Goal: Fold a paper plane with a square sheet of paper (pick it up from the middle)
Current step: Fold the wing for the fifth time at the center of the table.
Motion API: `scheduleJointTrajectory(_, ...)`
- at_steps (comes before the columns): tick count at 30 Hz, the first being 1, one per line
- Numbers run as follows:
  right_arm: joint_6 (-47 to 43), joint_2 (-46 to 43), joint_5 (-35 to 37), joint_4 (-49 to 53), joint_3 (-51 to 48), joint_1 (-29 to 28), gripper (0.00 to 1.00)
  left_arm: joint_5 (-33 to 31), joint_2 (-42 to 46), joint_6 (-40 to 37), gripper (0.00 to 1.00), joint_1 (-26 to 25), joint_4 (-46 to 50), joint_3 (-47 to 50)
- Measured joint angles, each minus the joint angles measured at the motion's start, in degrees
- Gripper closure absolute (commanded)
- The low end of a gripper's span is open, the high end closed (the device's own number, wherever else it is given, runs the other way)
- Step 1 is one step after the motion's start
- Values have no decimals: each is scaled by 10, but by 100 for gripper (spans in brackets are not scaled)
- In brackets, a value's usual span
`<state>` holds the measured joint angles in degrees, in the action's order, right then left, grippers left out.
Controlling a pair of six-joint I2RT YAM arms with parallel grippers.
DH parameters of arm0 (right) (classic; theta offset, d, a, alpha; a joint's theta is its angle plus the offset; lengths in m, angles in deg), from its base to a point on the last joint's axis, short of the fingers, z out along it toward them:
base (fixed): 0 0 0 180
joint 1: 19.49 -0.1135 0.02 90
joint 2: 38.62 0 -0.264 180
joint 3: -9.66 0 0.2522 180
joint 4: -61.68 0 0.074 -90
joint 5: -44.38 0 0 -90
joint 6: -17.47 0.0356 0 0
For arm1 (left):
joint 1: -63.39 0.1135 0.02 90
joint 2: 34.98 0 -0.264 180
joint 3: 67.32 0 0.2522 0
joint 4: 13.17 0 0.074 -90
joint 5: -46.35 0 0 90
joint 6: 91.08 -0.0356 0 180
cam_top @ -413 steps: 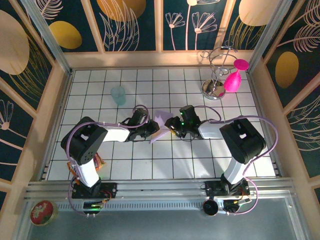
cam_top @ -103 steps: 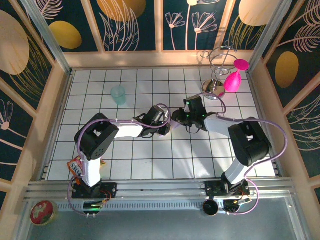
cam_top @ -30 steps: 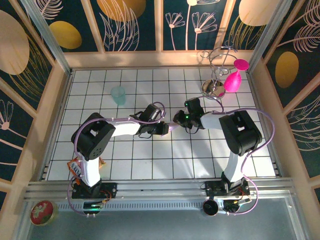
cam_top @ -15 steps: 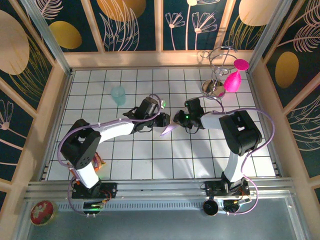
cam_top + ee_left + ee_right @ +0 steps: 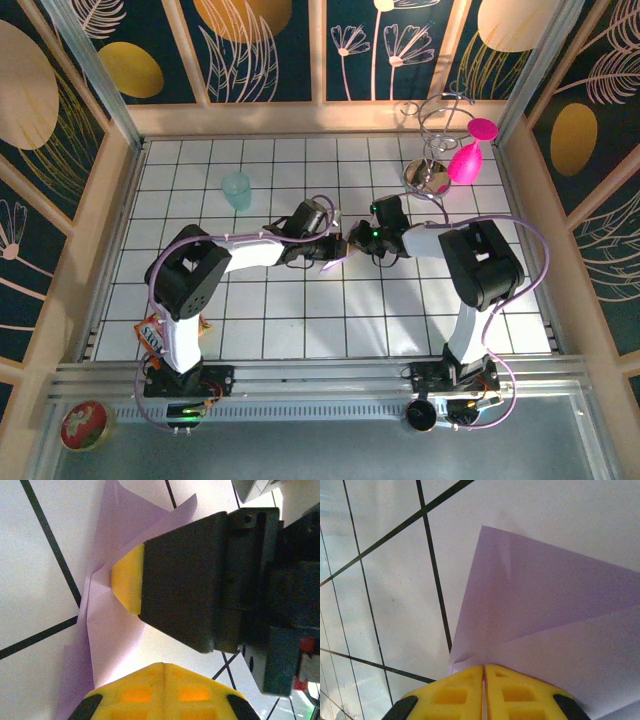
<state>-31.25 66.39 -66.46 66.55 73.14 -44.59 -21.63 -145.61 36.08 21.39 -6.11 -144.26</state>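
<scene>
right wrist view: the square sheet of paper, already partly folded into layered lilac flaps, comes straight out of the seam of the right gripper, whose yellow fingers are pressed together on it; in the left wrist view the left gripper also has its fingers closed tip to tip, but the paper passes to the left of the tips, so it looks empty; the step in hand reads as setting a crease with two close grippers; to do it well, i would hold the right pinch firm as an anchor while the left gripper draws along the fold line, both wrists low so the flap is pressed against the tiled table and not lifted and bowed; the paper is thin, so pulling hard on the grip risks a tear, and a loose pinch would let the layers slide out of line; from the top external view the sheet sits near the middle of the table between the two grippers, which face each other almost nose to nose; each arm is bent at the elbow, forearms running inward from the outer sides, wrists down close to the surface.
</scene>
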Motion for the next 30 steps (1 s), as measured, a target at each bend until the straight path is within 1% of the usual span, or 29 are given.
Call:
scheduleJointTrajectory(11,0,0,-1,0,0,1,89,-2,-28,-10,100,0,42,-25)
scheduleJointTrajectory(21,0,1,-3,0,0,2,89,-16,-42,-40,100,0,73,-32)
scheduleJointTrajectory(30,0,2,-3,0,0,3,89,-19,-42,-50,100,0,83,-31)
